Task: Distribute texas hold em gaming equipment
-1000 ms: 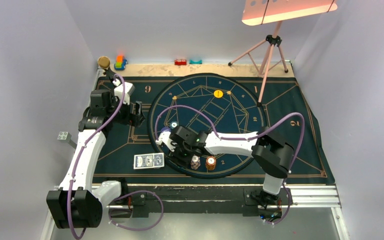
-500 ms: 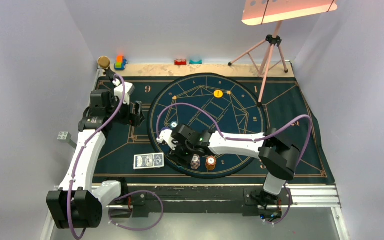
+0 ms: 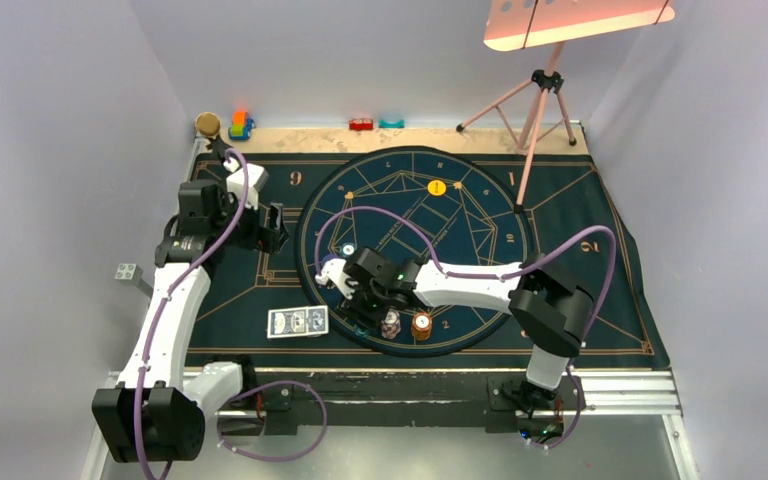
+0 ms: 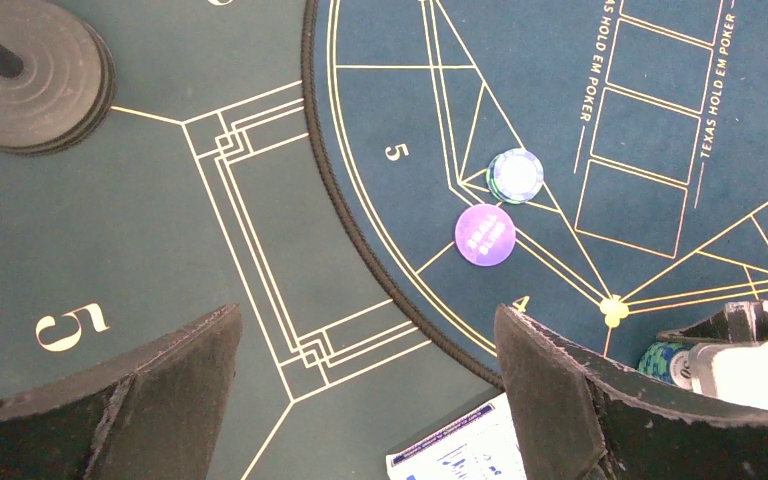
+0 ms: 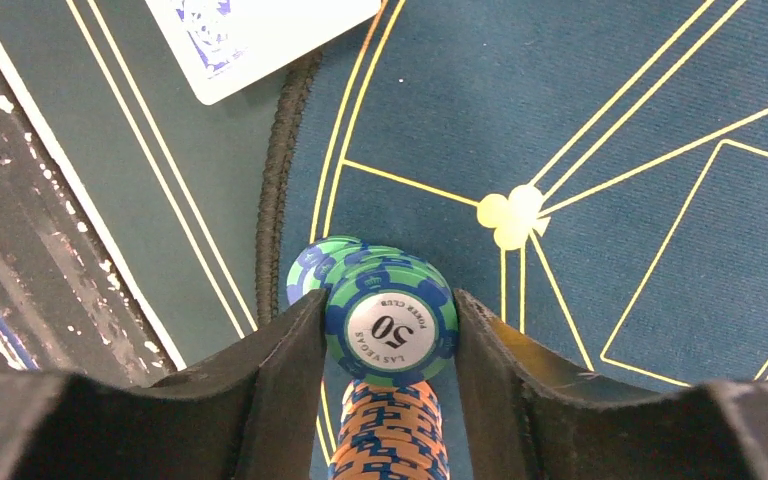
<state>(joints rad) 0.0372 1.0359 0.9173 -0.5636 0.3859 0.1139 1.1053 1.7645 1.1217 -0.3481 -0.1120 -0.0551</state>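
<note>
50 chip [image 5: 392, 330] sits face-up between the right gripper [image 5: 388, 305] pads, both rims touching: looks clamped. It's just inside the round mat's [image 5: 610, 100] near edge, beside the card [image 5: 250, 40]. Left gripper [image 4: 365, 320] gapes, well apart; use your right arm.

A mat [image 3: 600, 300] covers the worktop [image 3: 520, 140], with a round mat [image 3: 480, 260] on its middle. The cards [image 3: 297, 321] lie on the mat, just left of the round mat's near edge. Inside that edge two stacks [image 3: 422, 326] stand side by side. Left of them a third stack [image 5: 390, 325] sits between the fingers of the right end effector [image 5: 388, 300]. Two chips [image 4: 515, 175] lie together on the round mat's left part and a disc [image 3: 437, 187] on its far part. Blocks [image 3: 361, 124] line the worktop's far edge, with a tripod [image 3: 535, 110] at far right.
</note>
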